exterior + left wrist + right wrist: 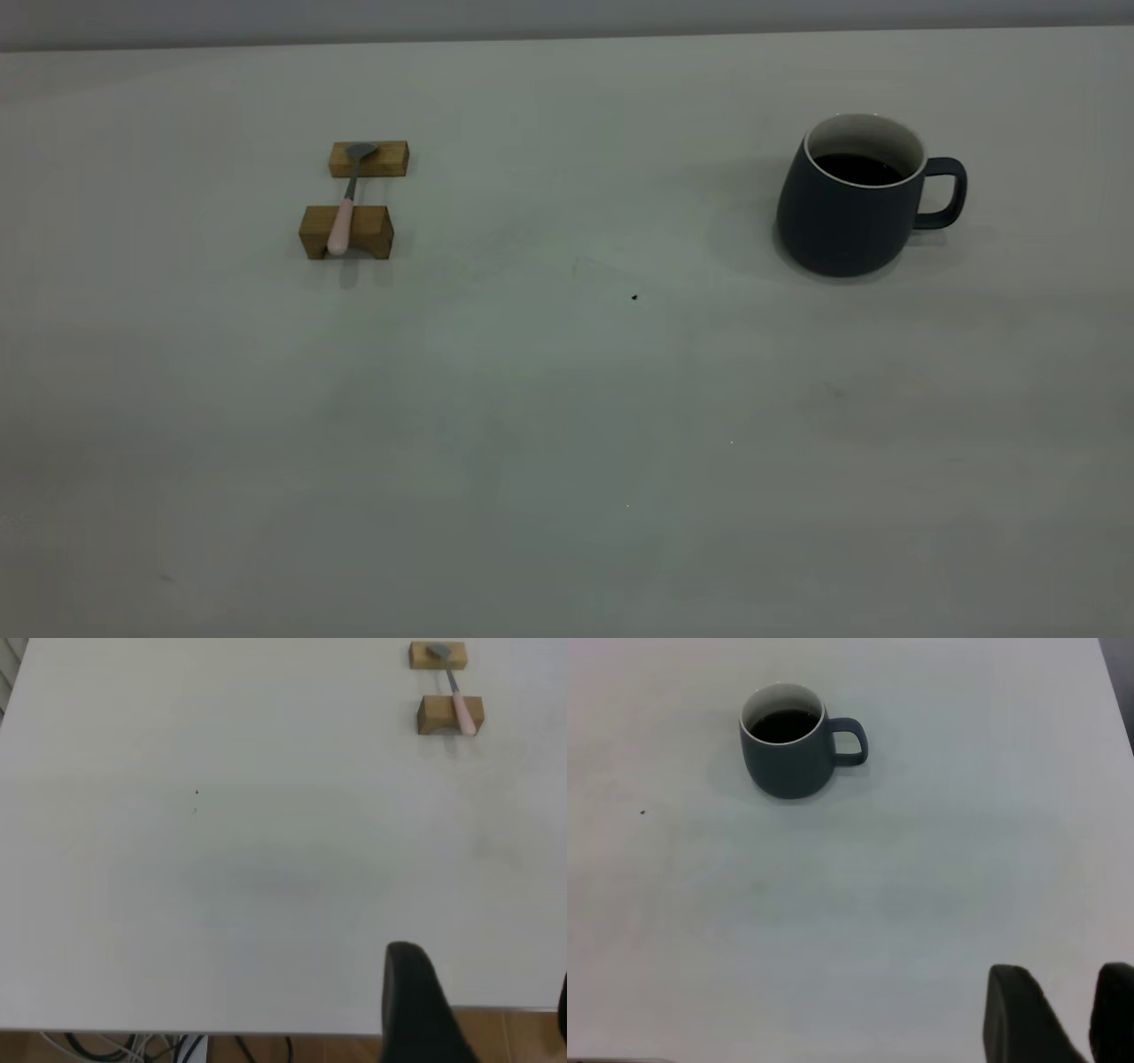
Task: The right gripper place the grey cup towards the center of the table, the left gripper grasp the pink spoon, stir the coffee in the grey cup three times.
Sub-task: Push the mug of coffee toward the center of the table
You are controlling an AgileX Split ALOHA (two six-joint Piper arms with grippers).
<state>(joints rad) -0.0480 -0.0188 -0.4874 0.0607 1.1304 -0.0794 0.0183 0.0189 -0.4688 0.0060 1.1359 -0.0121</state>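
The grey cup [842, 221] stands upright at the table's [567, 425] right rear, handle pointing right, with dark coffee [858, 168] inside. At the left rear the pink spoon [344, 217] lies across two wooden blocks, its bowl on the far one. Neither arm appears in the exterior view. In the left wrist view my left gripper [484, 966] hangs open over the table's near edge, far from the spoon [461, 704]. In the right wrist view my right gripper [1061, 970] is open with a narrow gap, well short of the cup [788, 762].
Two brown wooden blocks [368, 159] [346, 232] carry the spoon. A tiny dark speck [634, 297] marks the table's middle. Cables [133, 1047] and a wooden floor [514, 1036] show below the table edge in the left wrist view.
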